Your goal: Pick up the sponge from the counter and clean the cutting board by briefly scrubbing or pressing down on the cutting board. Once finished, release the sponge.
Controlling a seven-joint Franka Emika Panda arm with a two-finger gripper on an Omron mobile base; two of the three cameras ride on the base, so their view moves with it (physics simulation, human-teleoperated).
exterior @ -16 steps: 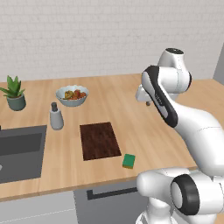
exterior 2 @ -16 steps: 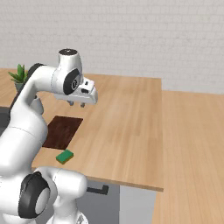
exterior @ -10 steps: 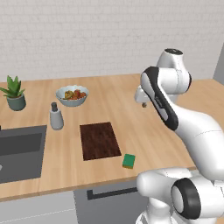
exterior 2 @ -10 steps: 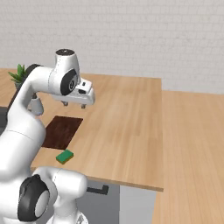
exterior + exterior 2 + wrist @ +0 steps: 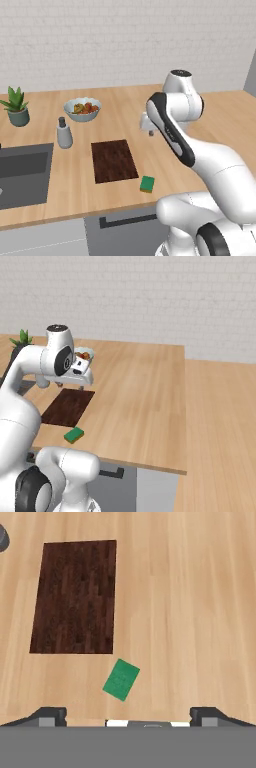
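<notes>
Raised above the tan wood-grain surface (image 5: 210, 117), end effector (image 5: 146, 125) with its 2 fingertips spread wide and holding nothing. Lying flat near the surface's front edge, green sponge (image 5: 121, 679), just off the near right corner of the dark cutting board (image 5: 75, 596) and not touching it. Set beyond the board, a bowl of fruit (image 5: 82, 108), a small grey dispenser bottle (image 5: 63, 133) beside the dark sink (image 5: 22, 172), and a potted plant (image 5: 16, 105) toward the brick wall

Sponge (image 5: 147, 184) on counter (image 5: 210, 107), near cutting board (image 5: 114, 160) corner.
</notes>
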